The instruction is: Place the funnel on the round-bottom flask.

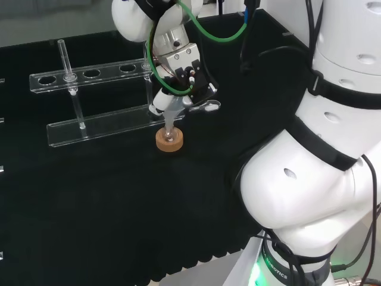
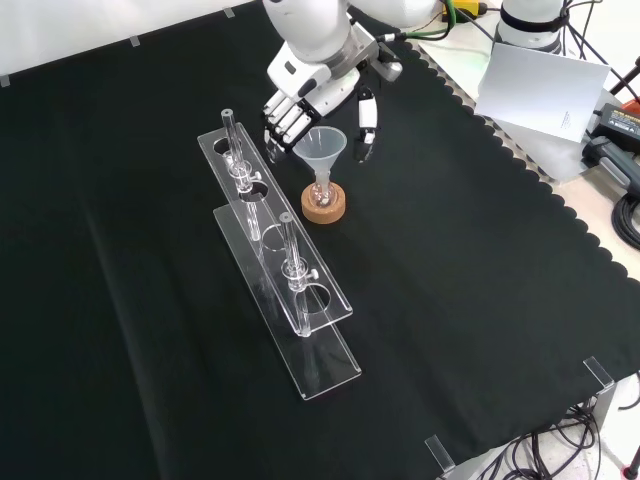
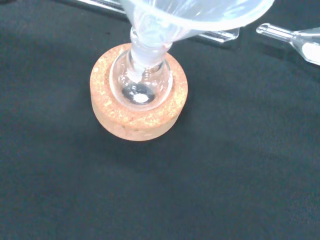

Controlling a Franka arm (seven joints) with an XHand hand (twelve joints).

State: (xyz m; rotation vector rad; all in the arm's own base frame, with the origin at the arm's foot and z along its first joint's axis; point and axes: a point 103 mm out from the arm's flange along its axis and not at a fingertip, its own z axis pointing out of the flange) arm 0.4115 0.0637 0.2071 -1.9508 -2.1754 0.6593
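Note:
A clear funnel (image 2: 320,147) stands upright with its stem in the neck of a small round-bottom flask (image 3: 141,85). The flask rests in a cork ring (image 2: 323,209) on the black cloth. The hand (image 2: 300,105) hangs just over the funnel, its fingers (image 2: 284,122) at the rim's left and its thumb (image 2: 367,115) a little apart on the right in the front view. Nothing is gripped. In the head view the hand (image 1: 181,80) covers the funnel's (image 1: 171,114) top above the cork ring (image 1: 169,140). In the wrist view the funnel's cone (image 3: 195,12) is close above the flask.
A long clear test-tube rack (image 2: 300,320) lies left of the cork ring in the front view, with two glass tubes (image 2: 289,255) upright in it. In the head view the rack (image 1: 89,125) is behind and left of the ring. The arm's white links (image 1: 321,149) stand at the right.

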